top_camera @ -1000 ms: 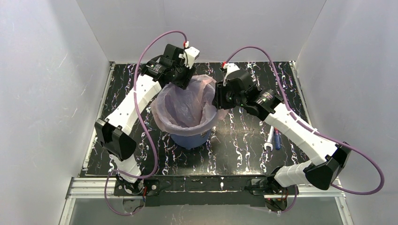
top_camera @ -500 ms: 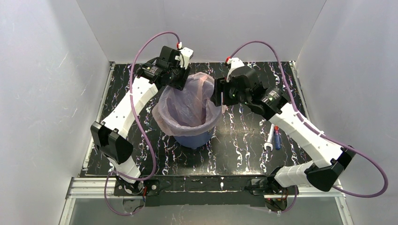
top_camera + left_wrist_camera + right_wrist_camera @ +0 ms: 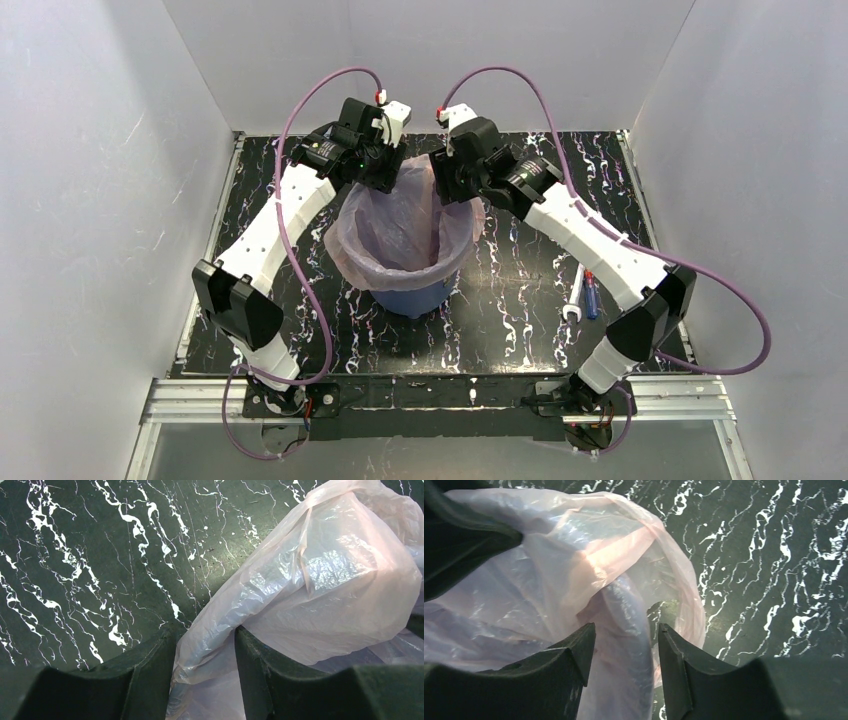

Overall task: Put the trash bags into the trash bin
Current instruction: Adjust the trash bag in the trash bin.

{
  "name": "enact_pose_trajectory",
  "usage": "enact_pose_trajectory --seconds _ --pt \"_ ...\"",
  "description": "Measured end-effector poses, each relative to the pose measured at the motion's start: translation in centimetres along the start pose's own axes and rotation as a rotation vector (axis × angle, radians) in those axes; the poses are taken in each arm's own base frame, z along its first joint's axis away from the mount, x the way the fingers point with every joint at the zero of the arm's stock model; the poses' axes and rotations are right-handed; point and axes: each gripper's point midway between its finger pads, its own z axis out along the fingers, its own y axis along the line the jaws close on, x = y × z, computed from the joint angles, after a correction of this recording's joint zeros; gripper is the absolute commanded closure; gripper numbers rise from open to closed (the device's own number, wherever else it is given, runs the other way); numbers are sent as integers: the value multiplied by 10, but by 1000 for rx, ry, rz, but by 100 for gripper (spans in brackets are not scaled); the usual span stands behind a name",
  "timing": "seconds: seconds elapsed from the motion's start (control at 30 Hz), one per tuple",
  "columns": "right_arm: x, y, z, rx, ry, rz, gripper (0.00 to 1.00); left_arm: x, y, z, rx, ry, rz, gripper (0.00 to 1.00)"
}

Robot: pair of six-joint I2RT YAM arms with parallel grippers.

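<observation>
The trash bin (image 3: 405, 298) is a blue bucket standing mid-table. The pale-pink trash bag (image 3: 400, 215) lines it, with its film folded over the rim and bunched up at the far side. My left gripper (image 3: 385, 178) is at the far-left rim. In the left wrist view its jaws (image 3: 205, 640) stand apart with a loose fold of the bag (image 3: 325, 580) running between them. My right gripper (image 3: 447, 190) is at the far-right rim. Its jaws (image 3: 624, 630) are apart, straddling the bag (image 3: 574, 555) where it covers the bluish rim.
A wrench and a screwdriver lie on the black marbled table (image 3: 520, 320) to the right of the bin. White walls close in the left, right and back sides. Purple cables arch above both wrists.
My right arm swung from the bin's right side to its far-right rim, closer to the left gripper. My left gripper shifted slightly back and left early on, then held.
</observation>
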Motion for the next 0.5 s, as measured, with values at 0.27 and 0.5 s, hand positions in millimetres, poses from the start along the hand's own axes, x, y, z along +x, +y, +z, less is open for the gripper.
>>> enact_pose_trajectory --seconds 0.27,0.5 --pt "-1 -18 8 78 16 -76 59 1 -1 -4 5 -1 -1 62" --pt "4 -34 2 162 33 -87 60 7 4 -6 -29 23 -24 67"
